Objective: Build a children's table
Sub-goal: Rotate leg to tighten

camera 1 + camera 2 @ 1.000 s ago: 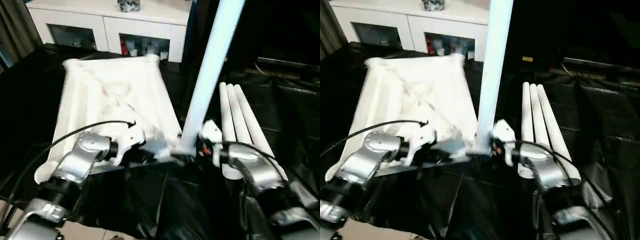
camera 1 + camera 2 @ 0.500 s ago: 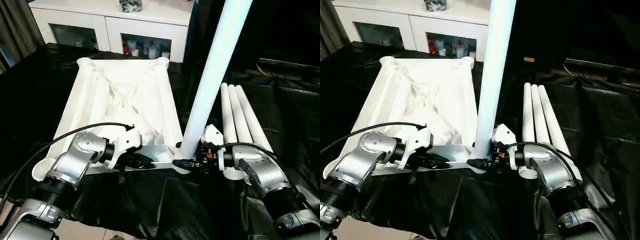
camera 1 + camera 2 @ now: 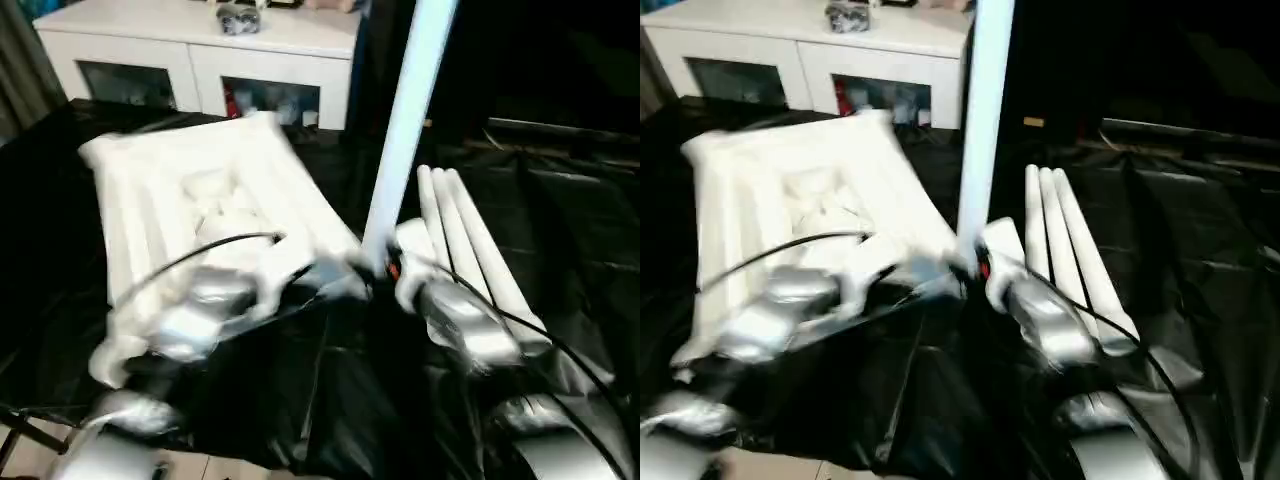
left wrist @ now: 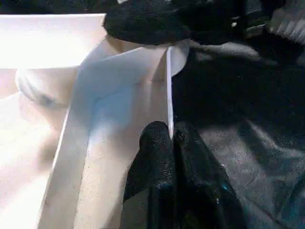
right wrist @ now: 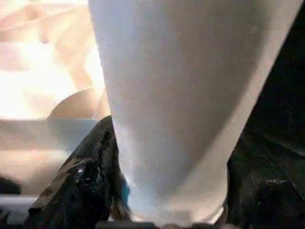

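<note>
- The right gripper (image 5: 162,210) held the foot of one upright white leg (image 3: 408,130), a black finger (image 5: 81,176) lying against the tube's side; the jaws stood fairly wide around it.
- The left gripper (image 4: 172,143) was pinched shut on the thin near edge wall of the tabletop (image 3: 200,190), close to its near right corner.
- The held leg rose steeply at that near right corner; whether its foot sat inside the round corner socket (image 5: 78,102) could not be told.
- The tabletop lay underside up on the black-covered work surface (image 3: 560,200), left of centre, with ribs and raised walls showing.
- Three more legs (image 3: 460,240) lay side by side on the right, just beyond the right forearm.
- Handling, as a judgement: the legs looked like light, stiff, smooth hollow tubes, likely to slip or swing if gripped high, so a low hold near the foot suited best. The tabletop seemed rigid but light enough to slide, so pinning its edge made sense.
- Far behind stood a white cabinet (image 3: 200,50) with glass doors; small items showed inside, too unclear to name.
</note>
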{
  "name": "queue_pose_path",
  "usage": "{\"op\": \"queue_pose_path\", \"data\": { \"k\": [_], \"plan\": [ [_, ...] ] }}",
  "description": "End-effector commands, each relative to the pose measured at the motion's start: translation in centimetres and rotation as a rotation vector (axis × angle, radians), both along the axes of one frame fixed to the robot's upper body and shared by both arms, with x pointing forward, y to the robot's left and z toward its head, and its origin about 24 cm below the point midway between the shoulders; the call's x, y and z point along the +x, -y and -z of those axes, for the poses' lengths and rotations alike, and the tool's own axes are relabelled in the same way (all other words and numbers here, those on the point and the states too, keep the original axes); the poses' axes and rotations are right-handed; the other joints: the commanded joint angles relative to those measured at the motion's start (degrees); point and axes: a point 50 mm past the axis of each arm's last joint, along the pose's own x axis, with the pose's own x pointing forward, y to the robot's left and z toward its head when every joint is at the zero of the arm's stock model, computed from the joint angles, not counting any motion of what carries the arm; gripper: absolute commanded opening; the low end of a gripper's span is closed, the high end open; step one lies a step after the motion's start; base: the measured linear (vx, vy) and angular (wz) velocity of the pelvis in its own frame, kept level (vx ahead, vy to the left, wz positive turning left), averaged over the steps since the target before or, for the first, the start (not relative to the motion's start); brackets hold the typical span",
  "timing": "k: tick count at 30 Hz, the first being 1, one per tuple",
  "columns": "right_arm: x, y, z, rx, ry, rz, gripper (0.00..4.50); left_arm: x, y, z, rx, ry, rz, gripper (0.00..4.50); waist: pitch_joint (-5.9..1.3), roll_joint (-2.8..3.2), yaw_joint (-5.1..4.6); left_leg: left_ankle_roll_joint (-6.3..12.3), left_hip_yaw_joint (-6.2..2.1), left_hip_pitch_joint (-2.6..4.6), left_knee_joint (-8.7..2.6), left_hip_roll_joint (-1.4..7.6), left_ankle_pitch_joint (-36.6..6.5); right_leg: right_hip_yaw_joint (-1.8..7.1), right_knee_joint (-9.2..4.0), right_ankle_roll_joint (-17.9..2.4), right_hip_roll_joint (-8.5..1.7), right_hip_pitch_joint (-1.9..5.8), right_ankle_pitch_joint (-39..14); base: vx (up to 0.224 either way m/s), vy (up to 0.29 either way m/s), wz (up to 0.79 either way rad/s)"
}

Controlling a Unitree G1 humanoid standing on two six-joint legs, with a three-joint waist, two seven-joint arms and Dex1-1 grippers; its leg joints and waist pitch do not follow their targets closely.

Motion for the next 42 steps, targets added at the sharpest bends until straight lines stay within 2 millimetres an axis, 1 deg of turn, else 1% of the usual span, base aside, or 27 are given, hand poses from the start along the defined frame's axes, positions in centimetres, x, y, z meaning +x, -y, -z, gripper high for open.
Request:
{"op": "queue_pose_path", "data": {
  "k": [1, 2, 4, 7, 9, 10, 11, 12, 13, 15, 16, 17, 19, 20, 21, 22, 24, 26, 28, 29, 30, 32, 35, 39, 40, 41, 42],
  "plan": [
    [-1.3, -5.0, 0.7, 0.028, -0.044, -0.175, 3.23, -1.0, 4.6, -0.1, -0.049, -0.004, 0.134, 0.0, -2.11, 0.09, -0.09, 0.51, -0.97, 0.35, -4.29, 1.36, -20.71, 2.03, -6.36, -5.74, -4.36, 1.31, -32.43, 0.0, 0.0, 0.0],
    [-1.4, -5.1, 0.5, 0.053, -0.037, -0.198, 3.37, -1.0, 4.5, -0.1, -0.045, -0.002, 0.139, 0.0, -2.29, 0.16, 0.07, 0.78, -0.94, 0.42, -4.25, 1.42, -20.27, 2.23, -6.28, -5.78, -4.41, 1.26, -31.31, 0.0, 0.0, 0.0],
    [-1.3, -4.8, 0.2, 0.066, -0.021, -0.224, 3.47, -1.0, 3.9, -0.1, -0.038, -0.003, 0.141, 0.0, -2.22, 0.1, 0.01, 1.16, -0.89, 0.08, -4.43, 1.48, -19.87, 2.29, -6.04, -6.43, -4.27, 1.37, -29.37, 0.0, 0.0, 0.0],
    [-1.2, -4.1, 0.1, 0.053, 0.014, -0.245, 3.82, -1.0, 3.1, -0.1, -0.035, 0.0, 0.143, 0.0, -2.3, 0.21, 0.04, 1.43, -0.91, -0.17, -4.49, 1.63, -19.25, 2.42, -5.78, -7.55, -4.5, 1.52, -27.26, 0.0, 0.0, 0.0],
    [-1.3, -3.4, -0.1, 0.046, 0.04, -0.294, 3.82, -1.2, 2.4, -0.1, -0.034, -0.005, 0.166, 0.0, -2.3, 0.19, 0.01, 1.6, -0.83, -0.23, -4.49, 1.62, -18.82, 2.45, -5.64, -8.13, -4.38, 1.6, -26.13, 0.0, 0.0, 0.0],
    [-1.4, -3.0, -0.2, 0.045, 0.051, -0.323, 3.82, -1.3, 2.0, -0.1, -0.034, -0.01, 0.177, 0.0, -2.44, 0.16, 0.1, 2.01, -0.83, -0.41, -4.48, 1.69, -18.02, 2.53, -5.41, -8.67, -4.45, 1.94, -24.29, 0.0, 0.0, 0.0],
    [-1.7, -2.5, -0.4, 0.05, 0.066, -0.375, 3.82, -1.4, 1.5, -0.1, -0.033, -0.014, 0.199, 0.0, -2.44, 0.19, 0.13, 2.45, -0.72, -0.5, -4.51, 1.79, -16.99, 2.63, -5.2, -9.32, -4.38, 1.94, -22.21, 0.0, 0.0, 0.0],
    [-1.7, -2.5, -0.4, 0.05, 0.067, -0.377, 3.82, -1.4, 1.4, -0.1, -0.033, -0.014, 0.2, 0.0, -2.45, 0.19, 0.27, 2.72, -0.65, -0.42, -4.44, 1.81, -16.68, 2.65, -5.19, -9.65, -4.37, 1.96, -21.37, 0.0, 0.0, 0.0],
    [-2.0, -1.6, -0.7, 0.044, 0.085, -0.438, 3.82, -1.7, 0.7, -0.1, -0.029, -0.017, 0.249, 0.0, -2.62, 0.18, 0.26, 3.24, -0.51, -0.48, -4.34, 1.91, -14.6, 2.79, -4.58, -11.27, -4.25, 2.06, -17.25, 0.0, 0.0, 0.0],
    [-2.2, -1.1, -0.9, 0.044, 0.091, -0.475, 3.82, -1.9, 0.3, -0.1, -0.025, -0.02, 0.277, 0.0, -2.63, 0.24, 0.45, 3.82, -0.4, -0.45, -4.27, 1.88, -13.6, 2.77, -4.48, -11.88, -4.22, 2.21, -15.22, 0.051, -0.013, 0.04],
    [-2.6, -0.4, -1.0, 0.039, 0.091, -0.54, 3.82, -2.3, -0.5, -0.1, -0.012, -0.029, 0.324, 0.0, -2.68, 0.26, 0.67, 4.47, -0.28, -0.28, -4.16, 1.98, -12.83, 2.86, -4.32, -12.48, -4.24, 2.23, -13.15, 0.057, -0.013, 0.06],
    [-2.9, 0.0, -1.1, 0.037, 0.088, -0.574, 3.82, -2.4, -0.8, -0.1, -0.002, -0.034, 0.341, 0.0, -2.85, 0.29, 0.67, 5.06, -0.16, -0.33, -4.03, 2.03, -11.0, 2.87, -3.77, -13.56, -4.04, 2.36, -9.56, 0.059, -0.009, 0.05],
    [-3.4, 0.6, -1.3, 0.037, 0.081, -0.648, 3.82, -2.4, -1.6, -0.1, 0.016, -0.039, 0.365, 0.0, -2.95, 0.38, 1.12, 5.93, -0.08, -0.34, -3.94, 2.08, -8.44, 2.81, -3.26, -14.66, -4.02, 2.59, -5.23, 0.03, -0.004, 0.03],
    [-3.7, 0.8, -1.3, 0.035, 0.074, -0.681, 3.68, -2.5, -1.9, -0.2, 0.021, -0.042, 0.377, 0.0, -2.83, 0.4, 1.45, 6.29, -0.05, -0.24, -4.01, 2.13, -7.63, 2.79, -3.15, -15.08, -4.0, 2.6, -3.98, 0.0, 0.0, 0.0],
    [-4.1, 1.1, -1.4, 0.03, 0.061, -0.728, 3.5, -2.5, -2.3, -0.3, 0.026, -0.045, 0.394, 0.0, -2.8, 0.35, 1.44, 6.32, -0.02, -0.3, -4.02, 2.13, -7.71, 2.81, -3.12, -15.21, -4.06, 2.62, -3.91, 0.0, 0.0, 0.0],
    [-4.2, 1.2, -1.4, 0.027, 0.056, -0.744, 3.5, -2.6, -2.4, -0.3, 0.027, -0.047, 0.399, 0.0, -2.79, 0.37, 1.61, 6.12, -0.05, -0.17, -4.08, 2.17, -7.94, 2.75, -3.12, -15.17, -4.05, 2.75, -4.43, 0.0, 0.0, 0.0],
    [-4.7, 1.6, -1.4, 0.017, 0.036, -0.803, 3.37, -2.6, -3.0, -0.4, 0.035, -0.054, 0.412, 0.0, -2.68, 0.39, 1.8, 5.74, 0.01, -0.07, -4.13, 2.25, -8.59, 2.79, -3.28, -14.94, -4.09, 2.67, -5.55, 0.0, 0.0, 0.0],
    [-5.1, 1.8, -1.5, 0.015, 0.011, -0.848, 3.12, -2.7, -3.4, -0.4, 0.04, -0.063, 0.429, 0.0, -2.46, 0.27, 1.92, 4.83, 0.0, -0.17, -4.26, 2.2, -10.19, 2.74, -3.6, -14.1, -4.14, 2.75, -9.08, 0.0, 0.0, 0.0],
    [-5.5, 2.1, -1.6, 0.016, -0.013, -0.887, 3.06, -2.8, -3.9, -0.5, 0.045, -0.075, 0.446, 0.0, -2.24, 0.25, 1.97, 4.13, 0.02, -0.03, -4.41, 2.28, -11.59, 2.79, -3.92, -13.26, -4.16, 2.57, -12.39, 0.0, 0.0, 0.0],
    [-5.5, 2.2, -1.6, 0.019, -0.018, -0.895, 2.85, -2.9, -4.0, -0.5, 0.045, -0.079, 0.45, 0.0, -2.22, 0.23, 1.94, 3.71, 0.01, 0.02, -4.48, 2.28, -12.3, 2.83, -4.08, -12.64, -4.18, 2.5, -14.29, 0.0, 0.0, 0.0],
    [-5.6, 2.3, -1.7, 0.022, -0.024, -0.907, 2.85, -2.9, -4.3, -0.5, 0.045, -0.087, 0.458, 0.0, -2.27, 0.22, 2.01, 3.54, -0.01, 0.1, -4.44, 2.27, -12.44, 2.84, -4.15, -12.46, -4.23, 2.45, -14.88, 0.0, 0.0, 0.0],
    [-5.8, 2.4, -1.8, 0.034, -0.046, -0.928, 2.81, -3.1, -4.6, -0.5, 0.052, -0.096, 0.476, 0.0, -2.26, 0.19, 2.03, 3.3, -0.07, -0.08, -4.5, 2.25, -12.03, 2.86, -4.15, -11.86, -4.19, 2.51, -15.29, 0.0, 0.0, 0.0],
    [-6.0, 2.3, -1.8, 0.053, -0.063, -0.932, 2.76, -3.1, -4.9, -0.5, 0.055, -0.099, 0.48, 0.0, -2.44, 0.22, 1.96, 3.21, -0.1, -0.09, -4.44, 2.28, -11.03, 2.83, -3.9, -12.42, -4.17, 2.5, -13.51, 0.0, 0.0, 0.0],
    [-5.4, 1.8, -1.5, 0.105, -0.07, -0.828, 2.74, -2.7, -4.5, -0.5, 0.035, -0.095, 0.42, 0.0, -2.52, 0.16, 1.88, 2.92, -0.1, -0.18, -4.38, 2.2, -10.13, 2.84, -3.73, -13.05, -4.26, 2.58, -12.06, 0.0, 0.0, 0.0],
    [-4.8, 1.5, -1.1, 0.121, -0.071, -0.734, 2.74, -2.4, -4.1, -0.5, 0.023, -0.086, 0.376, 0.0, -2.5, 0.16, 1.66, 2.45, -0.07, -0.1, -4.43, 2.2, -10.63, 2.89, -3.83, -12.89, -4.31, 2.46, -13.16, 0.0, 0.0, 0.0],
    [-4.8, 1.5, -1.1, 0.121, -0.071, -0.734, 2.74, -2.4, -4.1, -0.5, 0.023, -0.086, 0.376, 0.0, -2.35, 0.16, 1.59, 2.0, -0.15, -0.06, -4.47, 2.05, -12.13, 2.85, -4.23, -12.31, -4.4, 2.43, -16.14, 0.0, 0.0, 0.0],
    [-4.2, 1.0, -0.6, 0.129, -0.084, -0.626, 2.74, -2.1, -3.6, -0.4, 0.01, -0.079, 0.322, 0.0, -2.44, 0.12, 1.58, 1.62, -0.2, 0.0, -4.5, 2.07, -12.26, 2.82, -4.2, -11.94, -4.41, 2.5, -17.04, 0.0, 0.0, 0.0]
  ]
}}
